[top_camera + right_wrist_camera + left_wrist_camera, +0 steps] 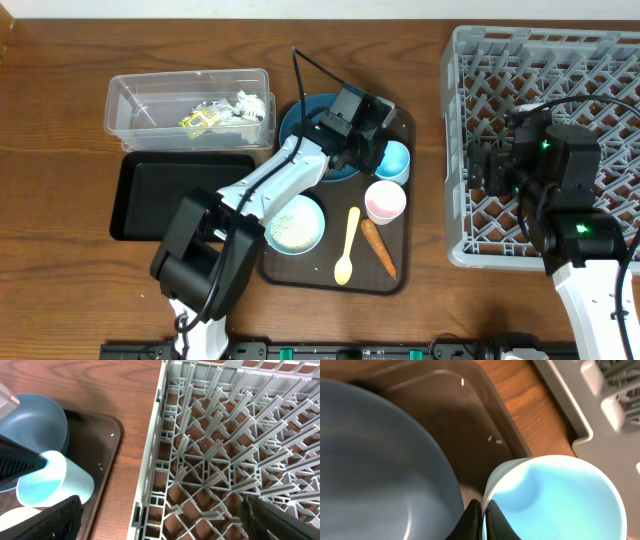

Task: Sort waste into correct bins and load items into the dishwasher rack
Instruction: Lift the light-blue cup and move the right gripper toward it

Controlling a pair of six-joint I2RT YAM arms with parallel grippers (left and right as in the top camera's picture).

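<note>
The left fingers (477, 520) are pinched together on the rim of the light blue cup (555, 500), one inside the wall and one outside (a rim pinch suits a thin, open-topped cup). The cup sits at the 2 o'clock corner of the brown serving tray (310, 272). The dark blue dish (305, 125) crowds it at 9 o'clock, and the pink-white cup (385, 202) is just beside it at 6 o'clock. The dishwasher rack (600, 90) lies at 3 o'clock. There the right fingers (488, 168) hover spread wide, holding nothing and possibly blocking the cup's way in.
</note>
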